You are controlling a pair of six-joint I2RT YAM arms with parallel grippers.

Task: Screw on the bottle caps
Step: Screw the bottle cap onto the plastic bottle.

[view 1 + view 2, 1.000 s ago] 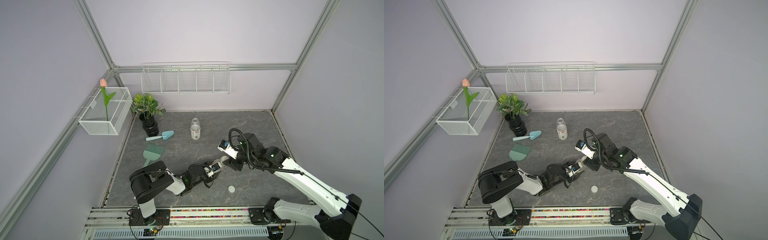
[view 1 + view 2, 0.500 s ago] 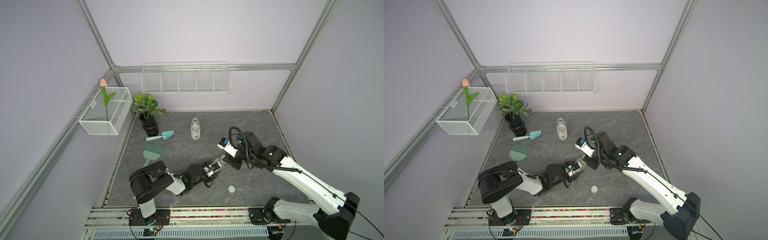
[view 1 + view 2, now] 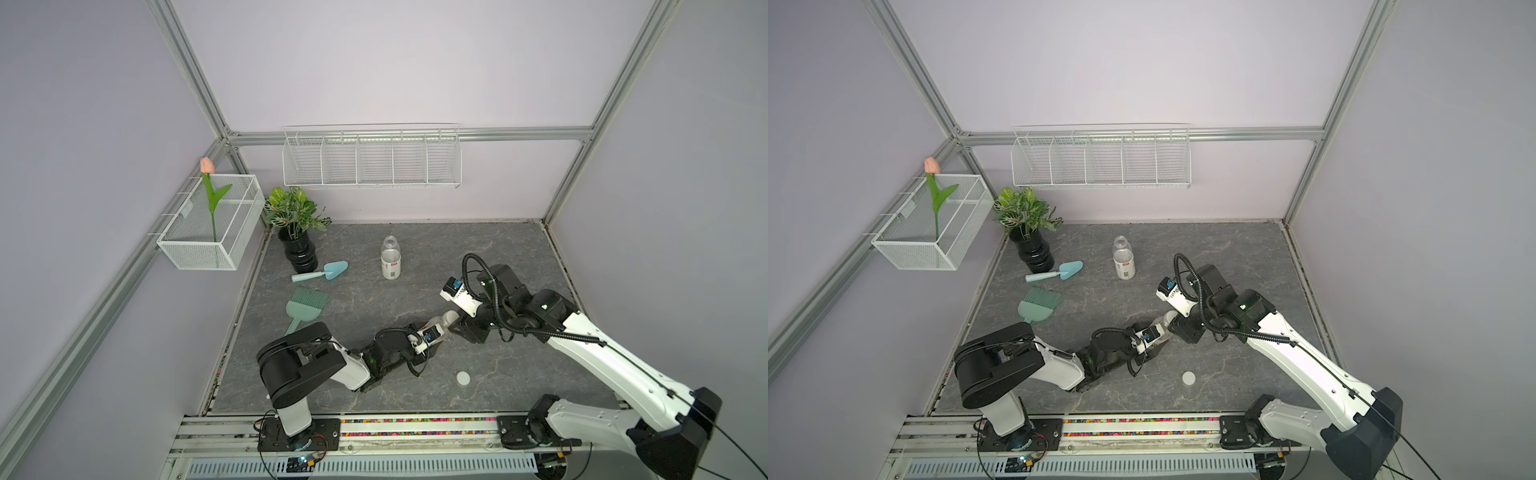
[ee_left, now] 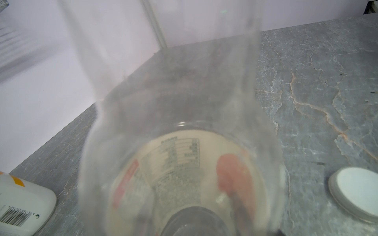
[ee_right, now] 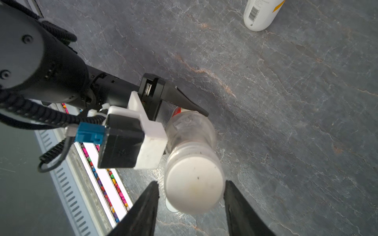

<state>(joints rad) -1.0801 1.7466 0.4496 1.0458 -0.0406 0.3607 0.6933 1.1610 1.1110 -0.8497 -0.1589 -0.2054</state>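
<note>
Bottle cap (image 5: 194, 181) sits on the tilted red-marked bottle (image 5: 190, 130); my right gripper (image 5: 190, 181) straddles it, jaws seemingly just off its rim, barely shifted from a second ago. My left gripper (image 5: 189, 118) clamps the bottle's body. The spare cap (image 3: 462, 377) lies nearby, unmoved.

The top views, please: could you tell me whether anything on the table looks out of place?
One white cap lies loose on the table, apart from the upright bottle, whose neck is open. The held bottle leans in the left claw, with a cap on its neck.
</note>
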